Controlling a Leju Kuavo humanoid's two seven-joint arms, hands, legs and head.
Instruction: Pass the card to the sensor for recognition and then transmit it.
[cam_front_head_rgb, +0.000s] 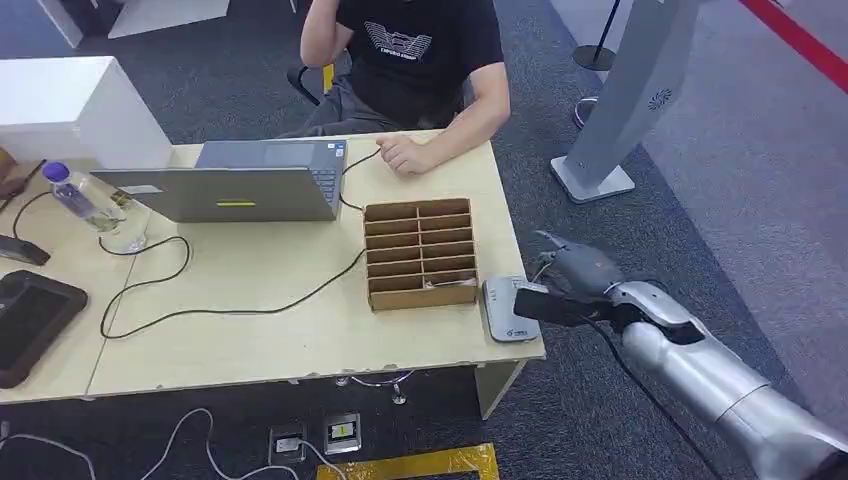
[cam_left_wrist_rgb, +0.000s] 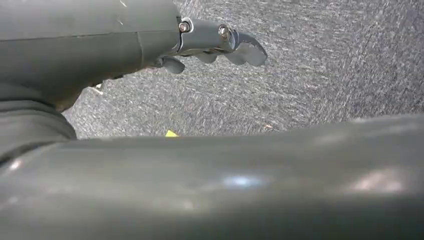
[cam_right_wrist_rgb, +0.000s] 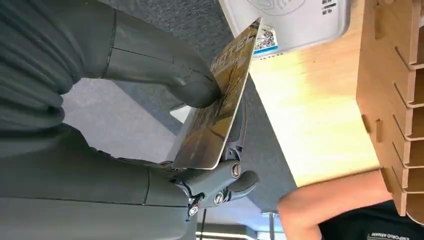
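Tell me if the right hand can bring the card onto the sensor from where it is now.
Probably yes. The right hand holds the card just off the table's corner, right beside the white sensor. Nothing lies between them; the cardboard organizer sits on the sensor's far side, out of the way.

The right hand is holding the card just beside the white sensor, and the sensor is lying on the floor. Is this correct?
Not quite. The right hand does hold the card beside the white sensor, but the sensor lies on the table, at its corner, as the head view shows.
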